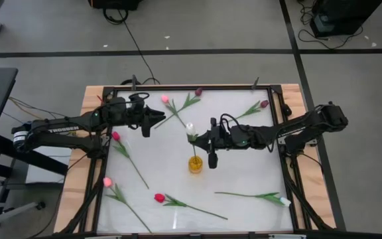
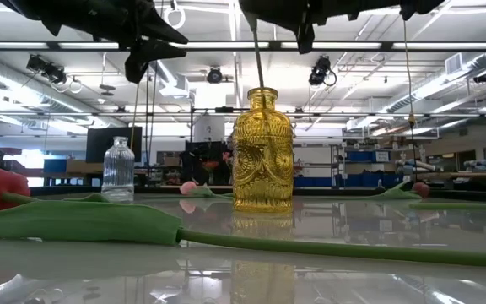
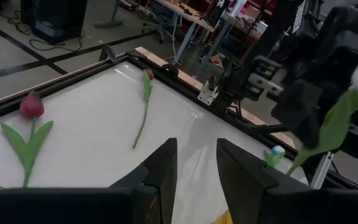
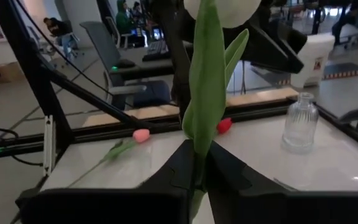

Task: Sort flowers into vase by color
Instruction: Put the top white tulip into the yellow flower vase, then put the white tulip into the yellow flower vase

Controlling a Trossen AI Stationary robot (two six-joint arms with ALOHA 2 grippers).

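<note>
My right gripper (image 1: 195,139) is shut on a white tulip (image 1: 190,127) right above the yellow glass vase (image 1: 195,164), which stands mid-table. In the low view the tulip's stem (image 2: 256,63) runs down to the vase's mouth (image 2: 262,89). My left gripper (image 1: 156,119) hovers open to the vase's far left, holding nothing; its own view shows a gap between the fingers (image 3: 196,165). Other tulips lie flat on the table: pink (image 1: 165,99), dark purple (image 1: 198,91), dark red (image 1: 264,103), red (image 1: 116,136), pink (image 1: 107,181), red (image 1: 159,197) and white (image 1: 285,201). My right gripper pinches the white tulip's stem (image 4: 197,158) between its two fingers, just below the leaves. The fingers come level from the table's right, across the stem. The tulip stands upright and lifted, head (image 4: 222,9) above the fingers, with its stem hanging down to the vase's mouth.
A clear glass bottle (image 2: 118,169) stands toward the table's left, also seen in the right wrist view (image 4: 300,124). A black frame (image 1: 277,93) borders the white table top. Open surface lies to the right of the vase.
</note>
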